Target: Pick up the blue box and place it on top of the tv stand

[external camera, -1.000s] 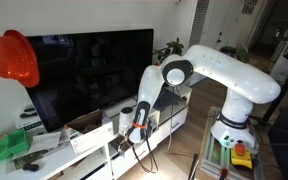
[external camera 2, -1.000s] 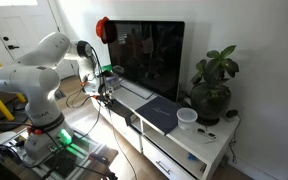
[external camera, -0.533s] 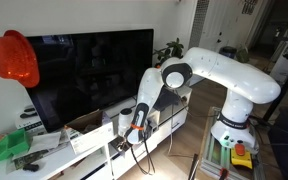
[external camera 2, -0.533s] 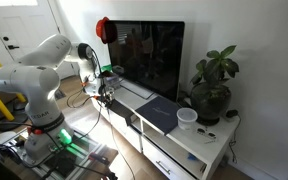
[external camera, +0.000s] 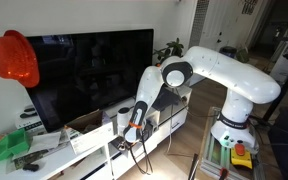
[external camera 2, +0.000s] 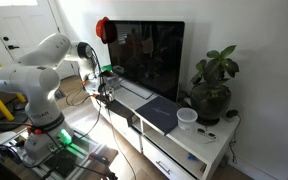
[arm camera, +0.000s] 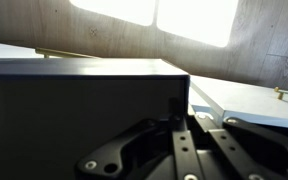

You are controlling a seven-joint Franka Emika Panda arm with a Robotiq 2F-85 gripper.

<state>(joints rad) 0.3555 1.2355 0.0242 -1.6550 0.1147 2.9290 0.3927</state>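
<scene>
The blue box (arm camera: 74, 110) sat tight against the fingers (arm camera: 181, 150) beside the white desk (arm camera: 246, 97), and I couldn't tell whether they pinched its wall, so a shallow hold might let it tip and drop

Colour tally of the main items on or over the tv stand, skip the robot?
Black: 1 (TV)
Red: 1 (round object)
Green: 2 (potted plant, small green item)
White: 3 (tub, cylinder, open carton)
Dark slate: 1 (flat square item)
Total: 8
</scene>
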